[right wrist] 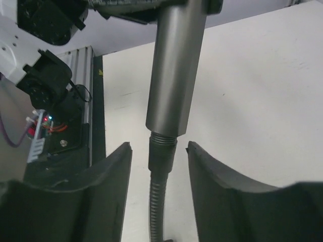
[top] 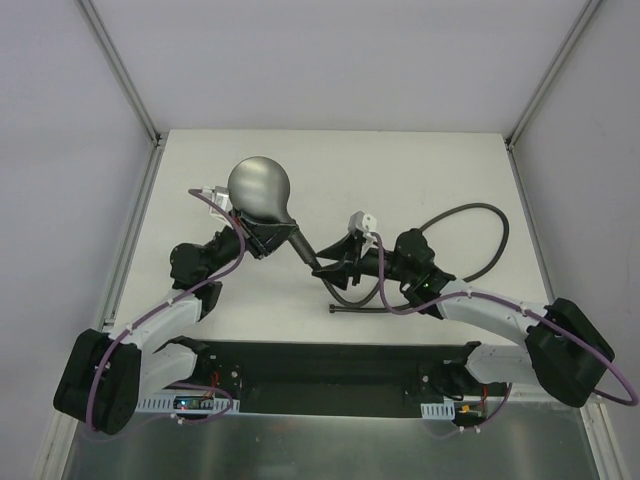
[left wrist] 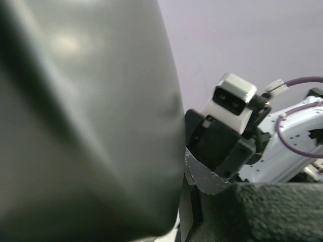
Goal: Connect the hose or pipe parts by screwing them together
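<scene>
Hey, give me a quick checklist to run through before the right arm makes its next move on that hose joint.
1. Left fingers clamped on the shower head: ok.
2. Hose fitting lined up with the handle: ok, straight in the right wrist view.
3. Joint fully tight: cannot tell; threads show above the fitting.
4. Right fingers clear of the fitting: ok, a gap on each side.
5. Hose free of kinks: ok, lies in an open loop on the table.
</scene>
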`<state>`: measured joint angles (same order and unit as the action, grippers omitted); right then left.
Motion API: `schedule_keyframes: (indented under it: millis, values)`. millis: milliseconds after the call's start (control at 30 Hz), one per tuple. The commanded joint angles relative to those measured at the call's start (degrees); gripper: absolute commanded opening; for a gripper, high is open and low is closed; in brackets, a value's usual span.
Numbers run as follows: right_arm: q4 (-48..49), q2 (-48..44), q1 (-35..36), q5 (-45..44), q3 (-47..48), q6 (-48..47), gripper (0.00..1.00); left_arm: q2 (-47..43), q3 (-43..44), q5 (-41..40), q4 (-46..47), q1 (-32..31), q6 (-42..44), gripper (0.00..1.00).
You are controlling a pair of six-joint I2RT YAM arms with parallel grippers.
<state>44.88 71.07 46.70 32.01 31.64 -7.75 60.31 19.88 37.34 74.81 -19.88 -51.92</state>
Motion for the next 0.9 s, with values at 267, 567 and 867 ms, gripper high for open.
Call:
schedule_keyframes:
  millis: [267, 567, 867]
  values:
    - [-24.48, -10.95, 11.02, -36.88, 5.71, -15.70, 0.88, -12.76, 2.62, -17.29, -18.18, 0.19, 12.99, 0.00]
    - [-23.26, 1.69, 27.12, -68.65, 16.15, -28.02, 0.88, -19.18, 3.76, -26.44, -33.93, -0.60, 11.15, 0.00]
    - [-23.18, 18.75, 32.23, -80.87, 29.53, -36.02, 0.88, -21.20, 4.99, -27.67, -39.29, -0.69, 10.00, 0.00]
